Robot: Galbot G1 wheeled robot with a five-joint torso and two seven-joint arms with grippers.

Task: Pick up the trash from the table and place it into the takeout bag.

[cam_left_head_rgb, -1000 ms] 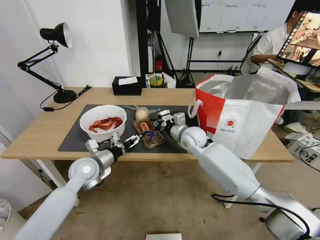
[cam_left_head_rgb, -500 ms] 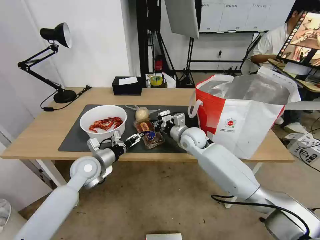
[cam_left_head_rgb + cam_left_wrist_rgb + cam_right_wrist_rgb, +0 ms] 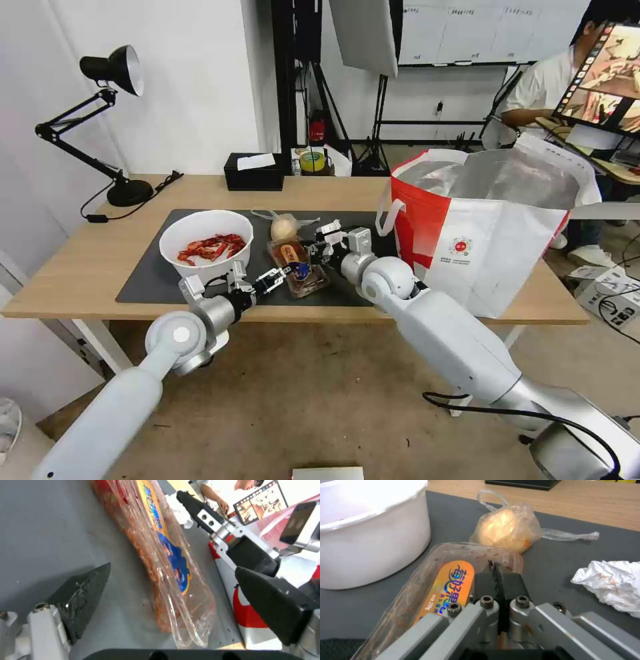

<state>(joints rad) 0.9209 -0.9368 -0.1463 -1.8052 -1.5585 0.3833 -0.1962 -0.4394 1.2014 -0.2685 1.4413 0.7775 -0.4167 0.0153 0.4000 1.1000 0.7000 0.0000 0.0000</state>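
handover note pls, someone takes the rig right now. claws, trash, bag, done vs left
Left claw: open, low over the mat at the near end of the clear trays, not gripping.
Right claw: shut on the trays' rim, at their far side.
On the mat: white bowl of crayfish shells, bagged beige lump, crumpled tissue.
Takeout bag: upright and open at the table's right end.
Done: no trash seen moved to the bag.
Left: all of it.
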